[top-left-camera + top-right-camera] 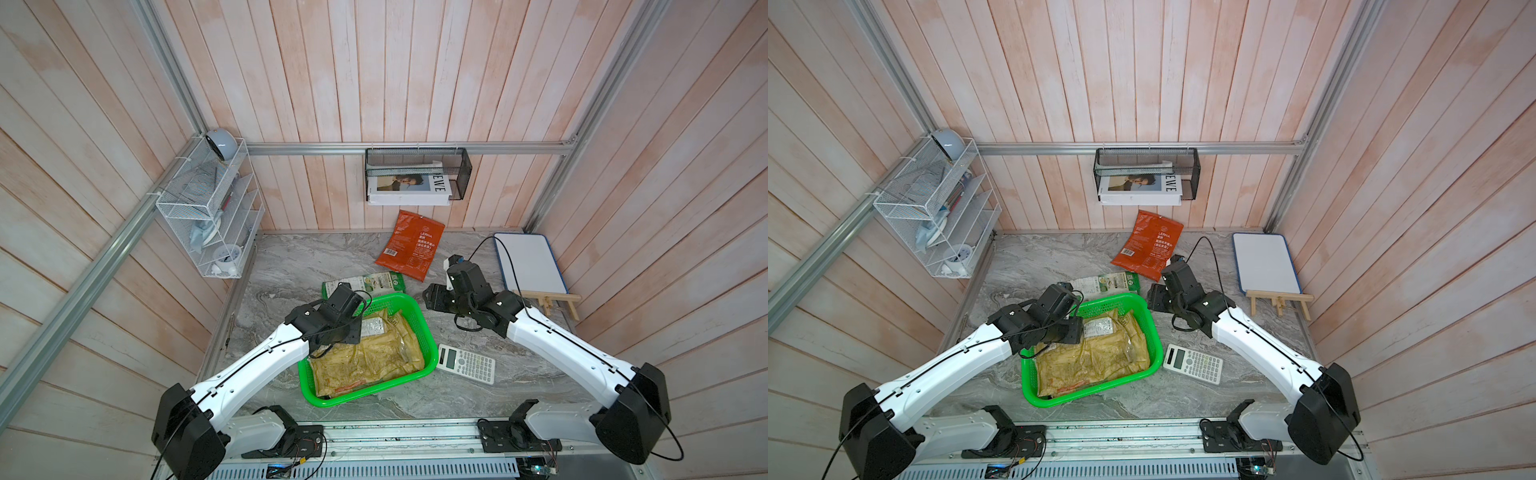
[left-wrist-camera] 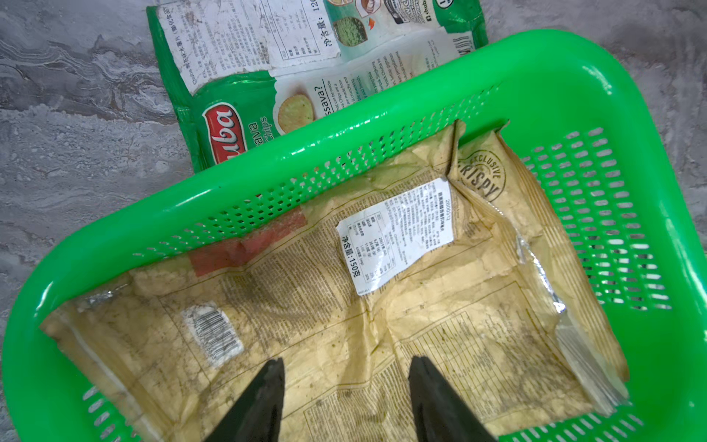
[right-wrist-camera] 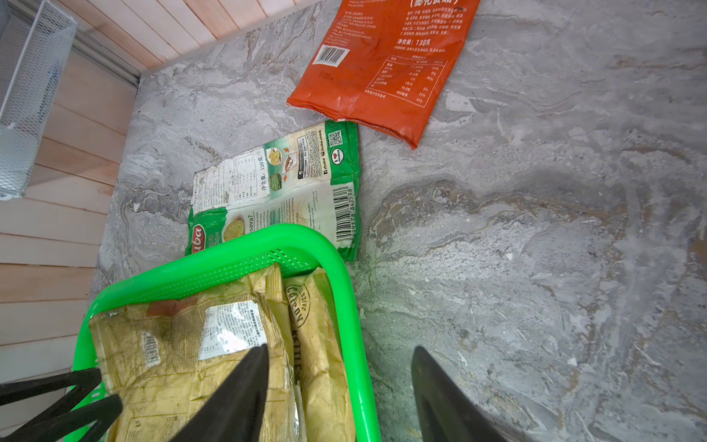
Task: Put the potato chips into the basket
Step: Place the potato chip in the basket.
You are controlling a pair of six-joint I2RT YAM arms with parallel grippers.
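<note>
As left tool [image 2: 346, 361] gapes, tan bag [image 2: 421, 325] below

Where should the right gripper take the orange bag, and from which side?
Probably its near corner, from above on the robot's side: the orange bag lies low on the table, and that corner points out free of the green bag.

My table [image 1: 291, 266]: grey marble top.
Green basket [image 1: 420, 328]: on it, my landmark.
Chuba bag [image 1: 376, 282]: just behind basket.
Orange-red bag [image 1: 409, 245]: farther behind basket.
Calculator [image 1: 467, 364]: just right of basket.
Whiteboard [image 1: 530, 264]: well right of basket.
</note>
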